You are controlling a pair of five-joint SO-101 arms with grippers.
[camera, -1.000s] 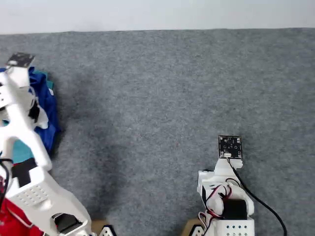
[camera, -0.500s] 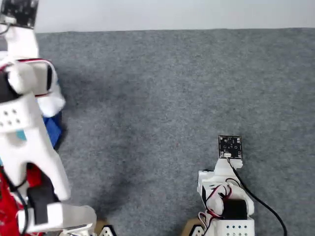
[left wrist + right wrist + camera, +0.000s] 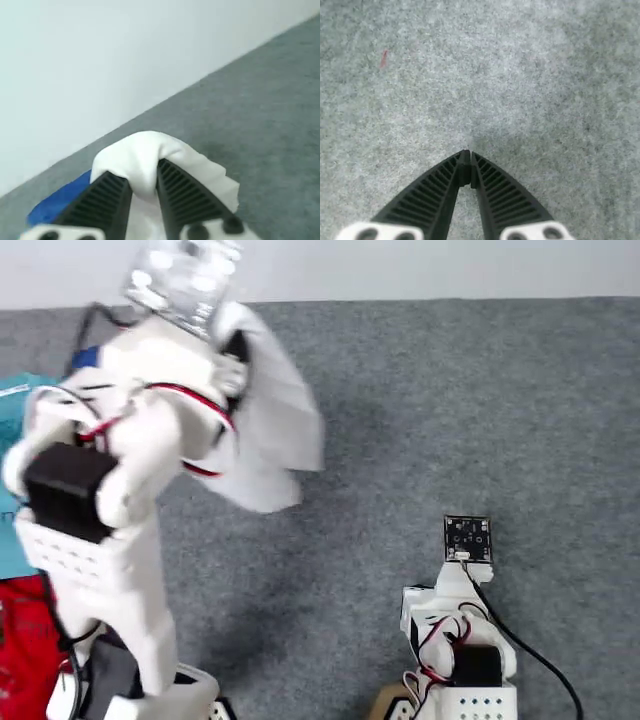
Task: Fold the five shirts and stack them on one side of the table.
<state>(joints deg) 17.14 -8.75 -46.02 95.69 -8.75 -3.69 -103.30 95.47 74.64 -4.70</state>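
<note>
Left arm (image 3: 120, 490), white plastic, is standing tall over the left part of the grey felt-like table cover (image 3: 450, 390) and is looming close to the overhead camera.

Left gripper (image 3: 144, 175) is pinching a bunched fold of the white fabric shirt (image 3: 150, 150). Its black ribbed fingers (image 3: 185, 200) are pressing in on the cloth from both sides, and the cloth is bulging out above the tips. In the high view the left gripper (image 3: 235, 348) is sitting near the far edge of the table, and the white fabric shirt (image 3: 275, 430) is hanging off it in a loose drape to the side of the arm. Cannot tell whether the hem is touching the cover.

The other garments are lying at the left edge of the table:
- crumpled blue cloth shirt (image 3: 60, 200), partly hidden behind the arm in the high view (image 3: 85, 358)
- teal cloth shirt (image 3: 15, 405), lying flat
- red cloth shirt (image 3: 20, 640), lying nearest the arm bases

Right arm (image 3: 455, 640), white plastic, is sitting low at the near edge of the table, well apart from the shirts. Right gripper (image 3: 470, 156) is pointing down at bare cover (image 3: 545, 75). Its black fingers are meeting at the tips with nothing between them.

A plain white wall (image 3: 100, 60) is running along the far side of the table.
</note>
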